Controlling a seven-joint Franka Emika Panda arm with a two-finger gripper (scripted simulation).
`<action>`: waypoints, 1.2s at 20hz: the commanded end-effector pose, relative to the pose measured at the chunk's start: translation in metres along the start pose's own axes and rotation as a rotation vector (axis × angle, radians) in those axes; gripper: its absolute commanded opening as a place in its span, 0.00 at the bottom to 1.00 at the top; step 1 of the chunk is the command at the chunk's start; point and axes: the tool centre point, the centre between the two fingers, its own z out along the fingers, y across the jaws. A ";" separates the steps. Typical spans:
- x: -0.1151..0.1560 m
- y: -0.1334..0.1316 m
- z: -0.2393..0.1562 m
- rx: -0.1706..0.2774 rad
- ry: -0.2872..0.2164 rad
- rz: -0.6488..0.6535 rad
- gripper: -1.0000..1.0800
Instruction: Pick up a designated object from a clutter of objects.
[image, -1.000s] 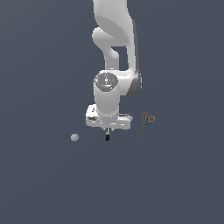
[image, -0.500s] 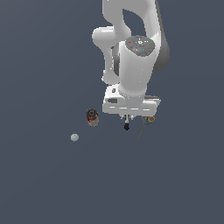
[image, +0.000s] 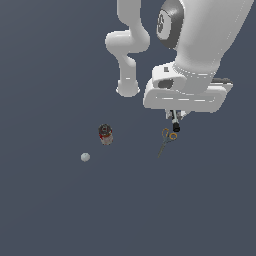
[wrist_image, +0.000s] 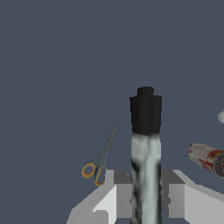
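Note:
My gripper (image: 174, 116) is shut on the marker-like stick (wrist_image: 145, 153), whitish-grey with a black end, which hangs from between the fingers (wrist_image: 175, 199) well above the floor. In the exterior view the stick's lower black tip (image: 175, 126) and some of its pale shaft show under the hand. The orange-handled scissors (image: 167, 138) lie on the floor below the gripper, and also show in the wrist view (wrist_image: 99, 162). The stubby red-banded can (image: 105, 134) stands to the exterior view's left. The small pale ball (image: 85, 157) lies further left.
The arm's large white links (image: 200, 45) fill the upper part of the exterior view's right. The can (wrist_image: 206, 158) and the ball's edge (wrist_image: 221, 117) show at the wrist view's margin. The floor is flat dark grey.
The arm has risen and swung towards the exterior view's right, carrying the stick up off the floor. The can, hidden behind the hand a second ago, is in plain sight.

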 end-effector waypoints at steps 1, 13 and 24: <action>-0.001 -0.019 -0.024 0.000 -0.001 0.001 0.00; 0.000 -0.081 -0.100 0.002 -0.001 0.001 0.00; 0.001 -0.097 -0.119 0.002 -0.001 0.001 0.00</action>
